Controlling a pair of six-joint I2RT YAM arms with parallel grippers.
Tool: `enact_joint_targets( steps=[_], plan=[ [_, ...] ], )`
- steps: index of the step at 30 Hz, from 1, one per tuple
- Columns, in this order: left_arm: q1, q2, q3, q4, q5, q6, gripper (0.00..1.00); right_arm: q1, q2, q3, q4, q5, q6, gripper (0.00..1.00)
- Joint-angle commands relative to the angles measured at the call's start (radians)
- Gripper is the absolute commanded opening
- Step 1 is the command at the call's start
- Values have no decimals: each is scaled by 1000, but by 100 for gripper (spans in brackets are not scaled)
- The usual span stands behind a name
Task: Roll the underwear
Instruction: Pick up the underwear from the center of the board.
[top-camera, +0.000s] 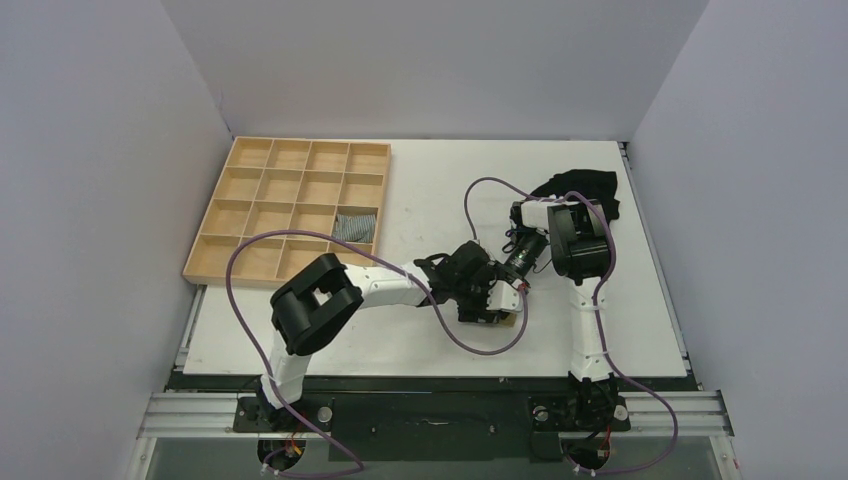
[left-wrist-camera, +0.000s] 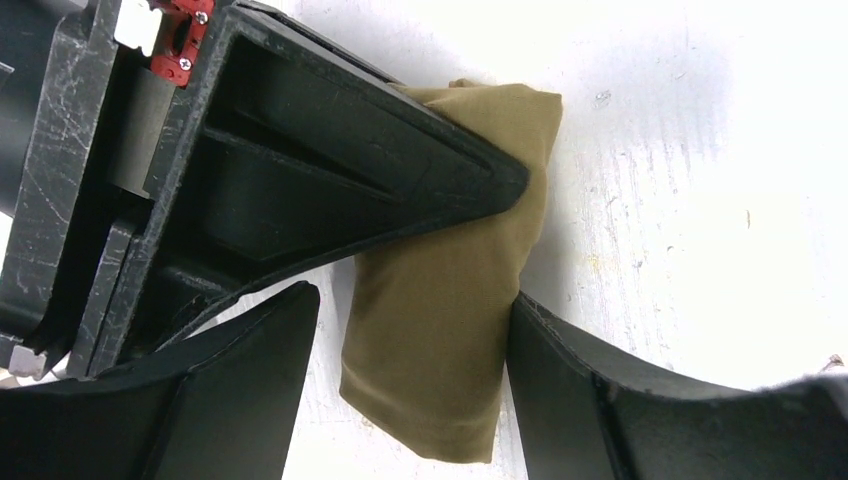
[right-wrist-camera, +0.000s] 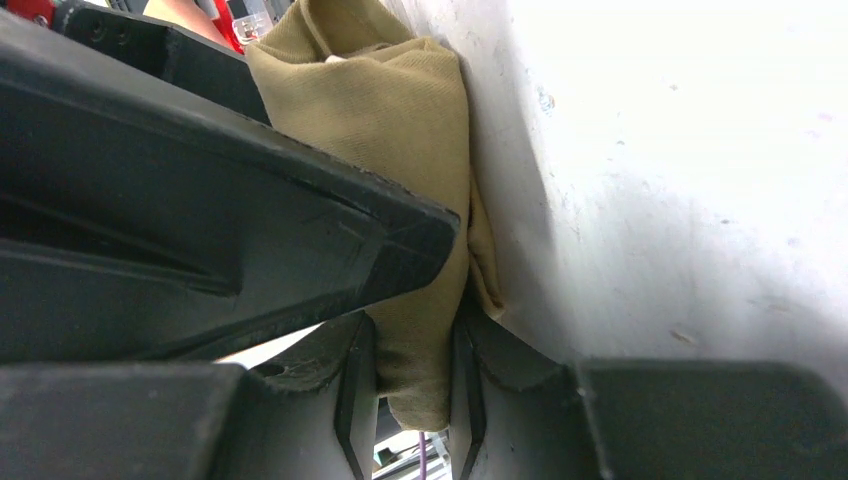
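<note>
1. The underwear: olive-khaki woven cloth, matte, with a fine grain. It is gathered into a compact oblong bundle with rounded, folded edges. It lies on the tabletop right of centre, nearer the near edge than the far edge. No cream panel shows.
2. Key relation: the bundle's long axis runs along the reach of the left gripper, so its fingers face each other across the short width. In my judgement, a squeeze there would hold the roll without unwinding it.
3. The left gripper: spread wide and straddling the bundle, grasping nothing. 1 finger touches the cloth edge, the other stands just beside it.
4. The right gripper: clamped on part of the bundle, with fabric pinched in the narrow gap between its fingers.
5. Both arms meet at the bundle; neither is clearly nearer.
6. The table: white, hard, lightly scuffed.
7. The black garment: soft and crumpled, towards the far right corner.
8. The wooden tray: a pale grid of compartments at the far left corner. 1 compartment holds a striped cloth roll.
</note>
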Motion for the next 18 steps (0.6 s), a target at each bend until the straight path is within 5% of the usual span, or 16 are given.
enact_joint_targets(
  steps=[1,18],
  plan=[
    [-12,94,-20,-187,0,19,65,0,-51,16,74,-21,-37,0],
    [-30,151,-3,-237,49,12,50,-3,-72,30,74,-42,-41,0]
  ],
)
